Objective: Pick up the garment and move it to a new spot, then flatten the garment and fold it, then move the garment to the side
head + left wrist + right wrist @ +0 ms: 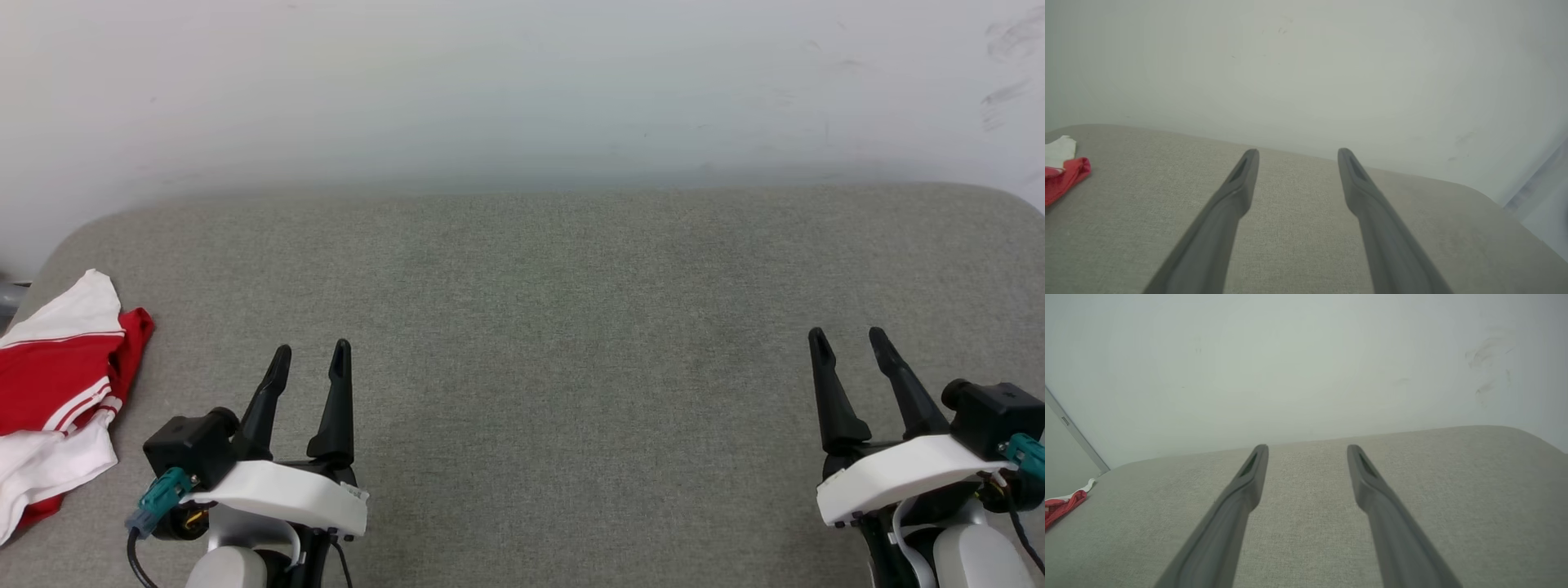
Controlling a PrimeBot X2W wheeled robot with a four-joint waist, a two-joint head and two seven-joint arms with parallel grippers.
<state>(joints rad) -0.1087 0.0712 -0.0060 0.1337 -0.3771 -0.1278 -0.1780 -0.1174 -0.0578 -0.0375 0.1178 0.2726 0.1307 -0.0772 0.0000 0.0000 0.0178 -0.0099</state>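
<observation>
The garment [57, 392], red with white parts and striped trim, lies crumpled at the far left edge of the grey padded surface, partly cut off by the head view's edge. A corner of the garment [1063, 173] shows at the left of the left wrist view, and a sliver of the garment [1061, 504] at the left of the right wrist view. My left gripper [310, 359] stands open just right of it, apart from the cloth, nothing between its fingers. My right gripper [849, 339] stands open far to the right, also empty.
The grey fabric surface [555, 343] stretches wide between the two grippers, with rounded far corners. A pale wall [522, 90] rises directly behind it. A grey strip [1073, 437] runs down the wall at the left of the right wrist view.
</observation>
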